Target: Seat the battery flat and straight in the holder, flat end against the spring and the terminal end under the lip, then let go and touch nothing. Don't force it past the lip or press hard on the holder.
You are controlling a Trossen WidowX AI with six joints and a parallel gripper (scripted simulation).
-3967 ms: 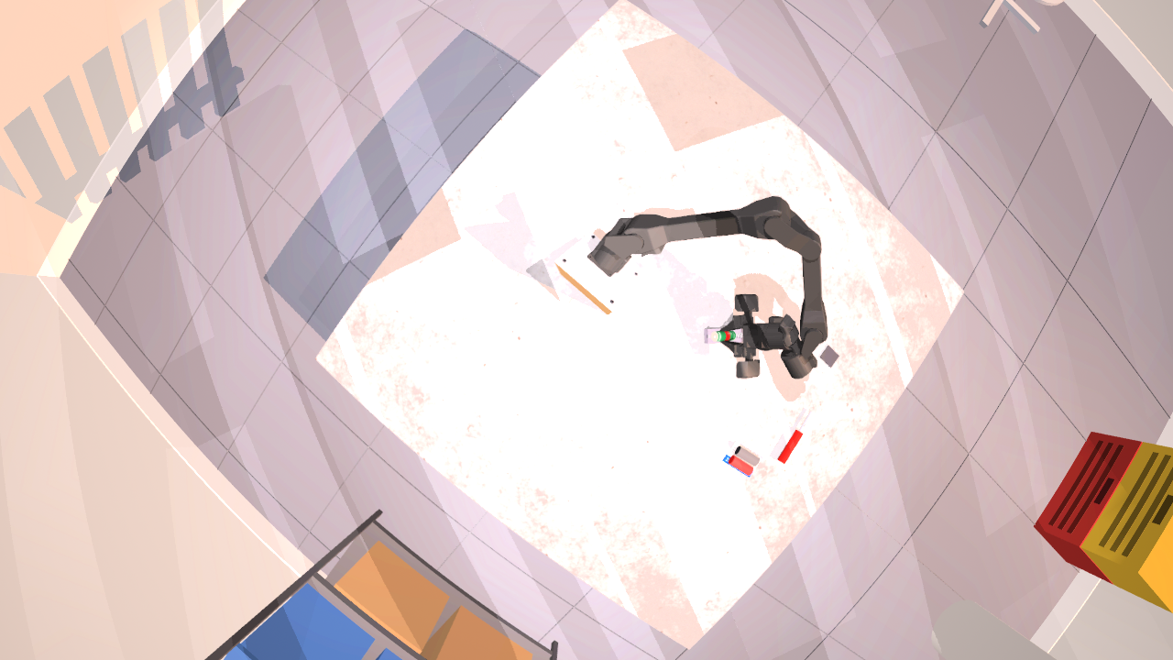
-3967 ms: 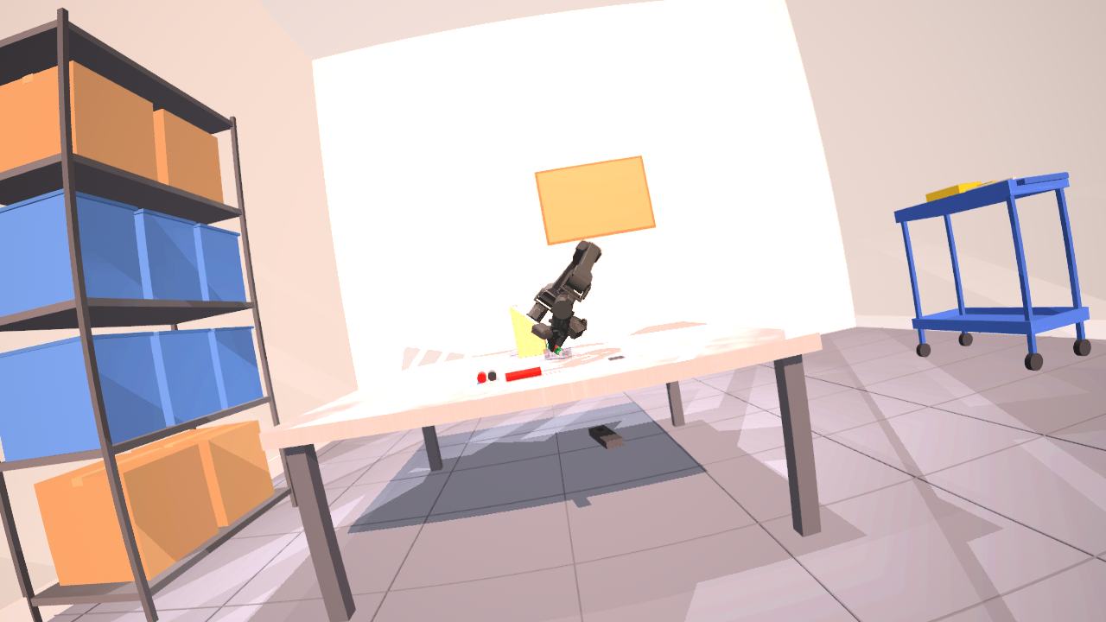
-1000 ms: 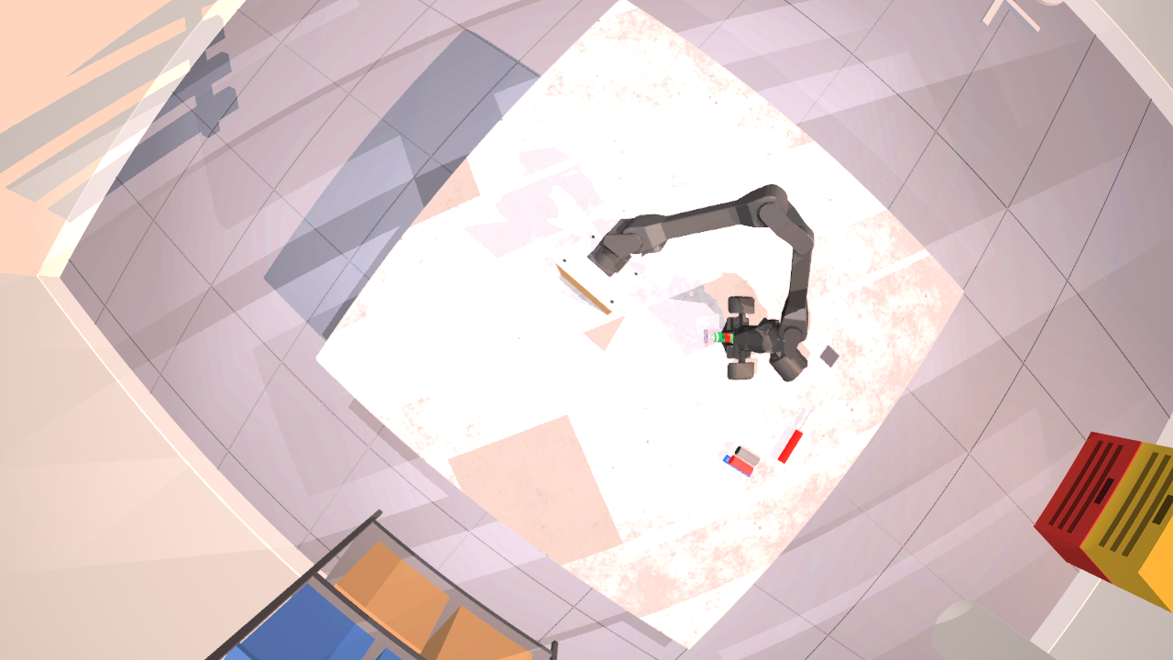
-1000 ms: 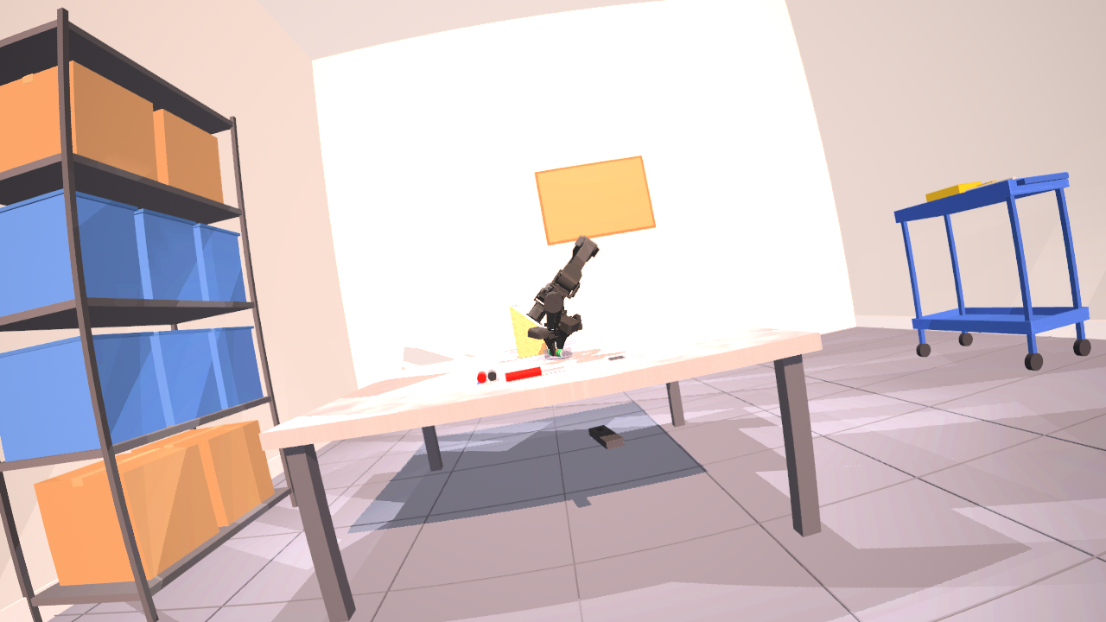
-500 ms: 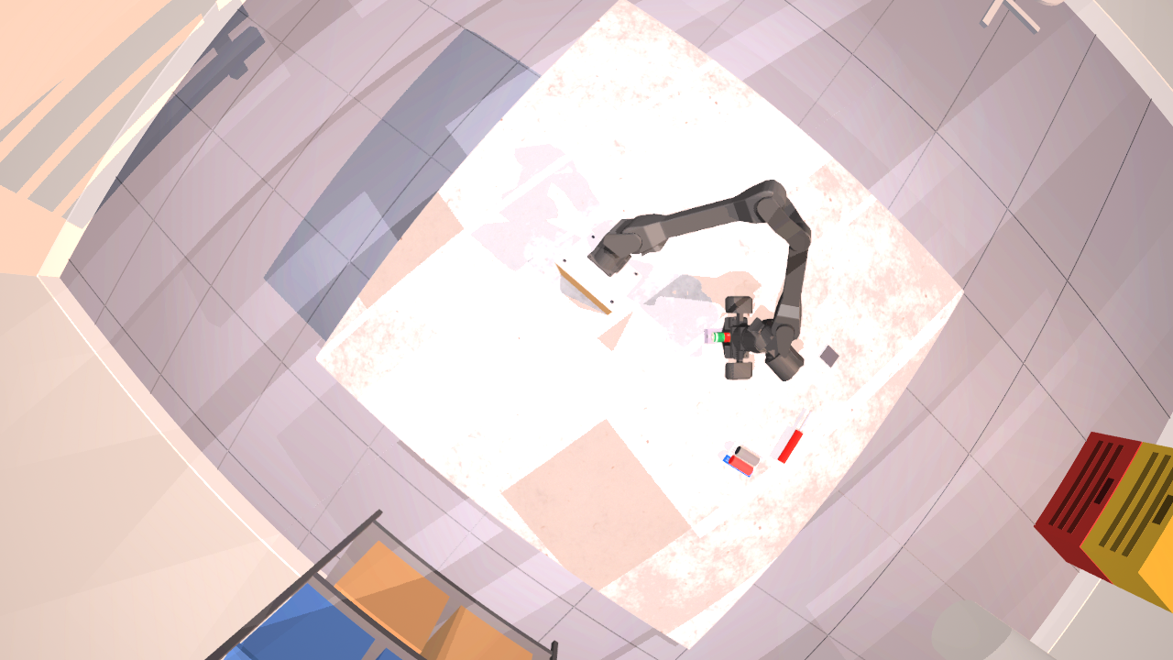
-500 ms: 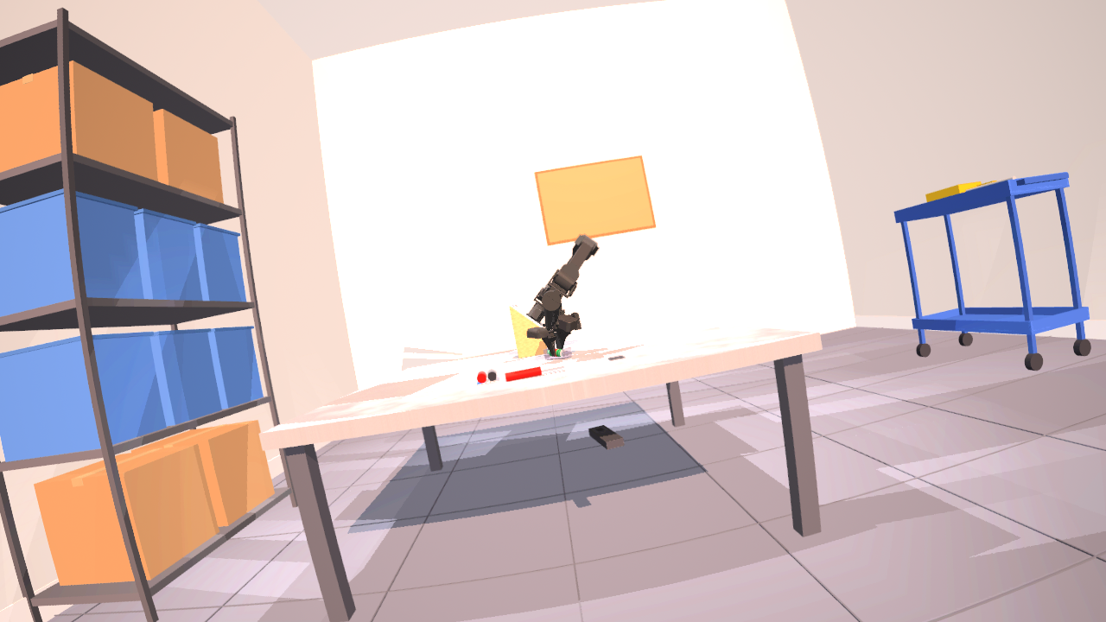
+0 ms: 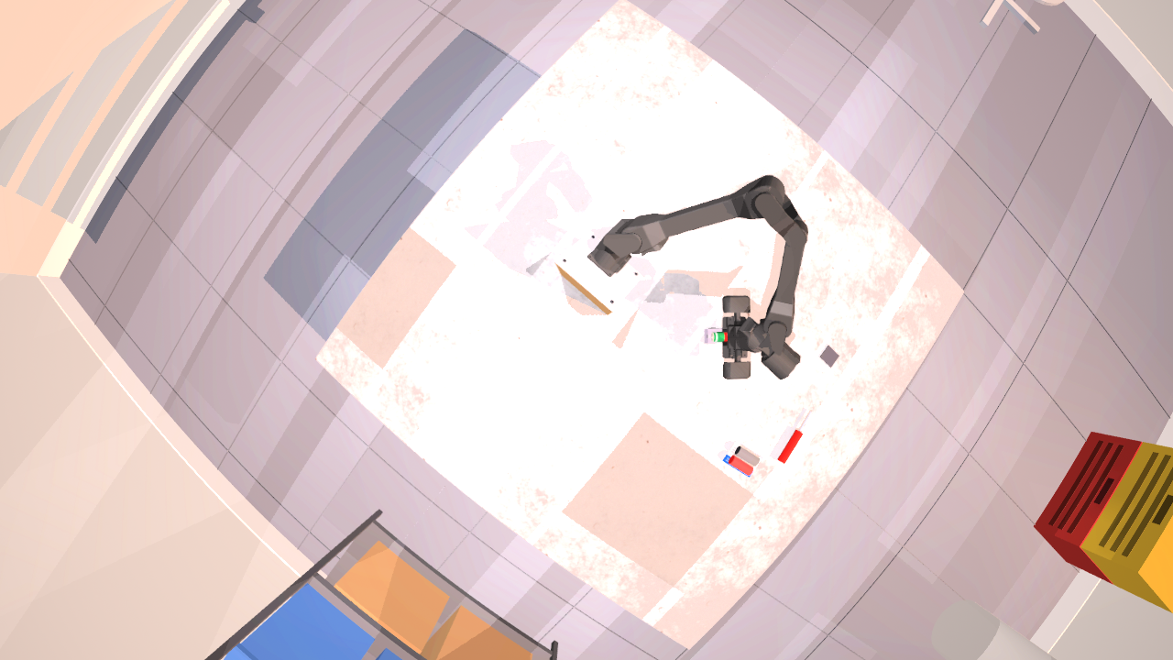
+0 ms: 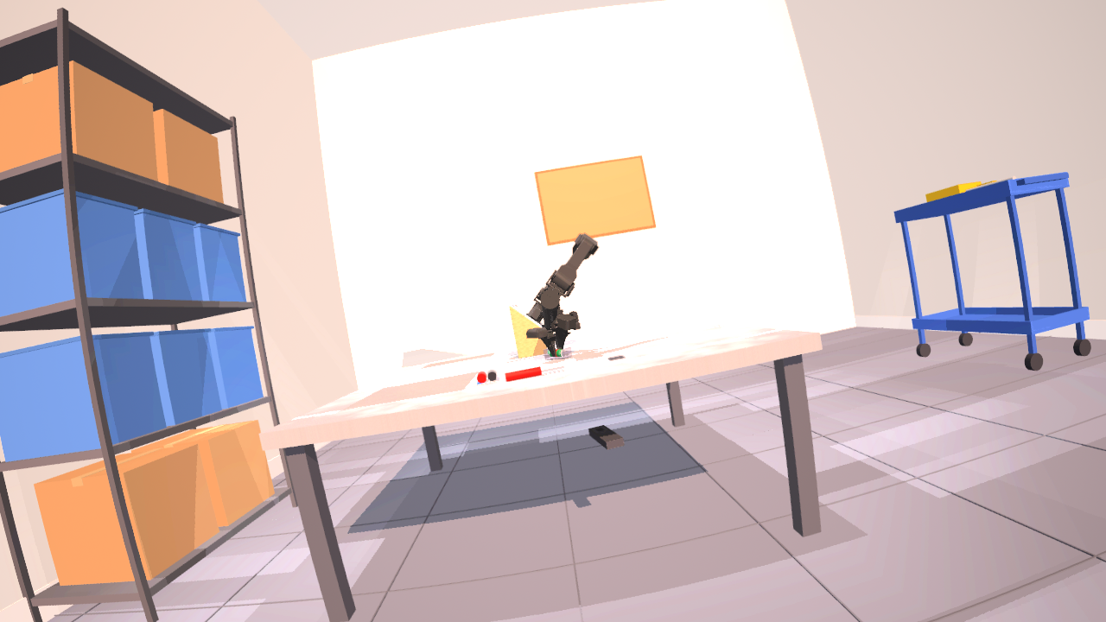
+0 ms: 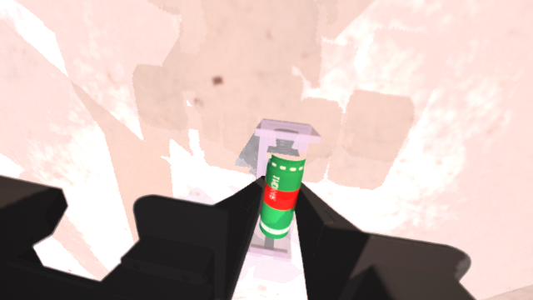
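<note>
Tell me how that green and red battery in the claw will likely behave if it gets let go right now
The battery is a smooth round cylinder, so it would probably roll on bare table. It looks rigid, unlikely to bend. The claw pinches only its red middle band, so it might pivot; the holder walls beneath should likely catch it.

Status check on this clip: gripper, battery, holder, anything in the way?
Gripper shut on green battery with red band. Battery over pale holder, far end near the spring, not released. Nothing seen blocking the holder.
</note>
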